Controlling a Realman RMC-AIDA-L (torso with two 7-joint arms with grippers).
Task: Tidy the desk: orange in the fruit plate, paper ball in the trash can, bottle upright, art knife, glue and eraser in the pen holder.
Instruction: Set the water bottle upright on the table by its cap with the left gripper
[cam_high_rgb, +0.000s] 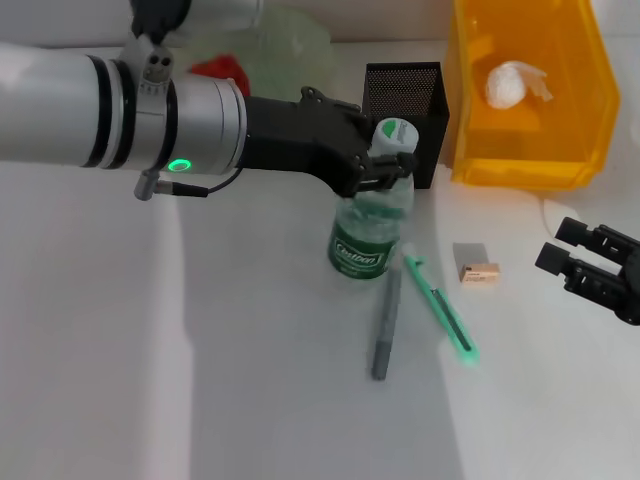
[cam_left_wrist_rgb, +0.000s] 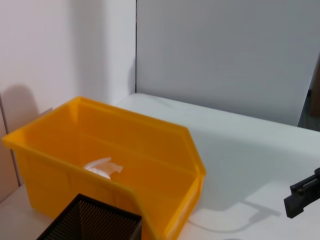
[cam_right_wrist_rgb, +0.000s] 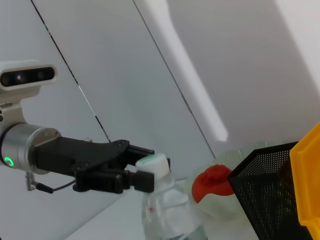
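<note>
The bottle (cam_high_rgb: 370, 225) stands upright on the worktop (cam_high_rgb: 250, 380), gripped at the neck under its cap by the left claw (cam_high_rgb: 385, 170). It is judged light, smooth and easily tipped. The right claw (cam_high_rgb: 590, 265), spread wide, is parked well apart.

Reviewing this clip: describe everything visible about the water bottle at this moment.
The clear plastic water bottle with a green label and pale green-white cap stands upright on the white desk, just in front of the black mesh pen holder. The left gripper is closed around its neck just below the cap, which the right wrist view confirms. The body looks ribbed and see-through; whether it holds liquid cannot be told. A grey pen-like stick lies close to its base.
</note>
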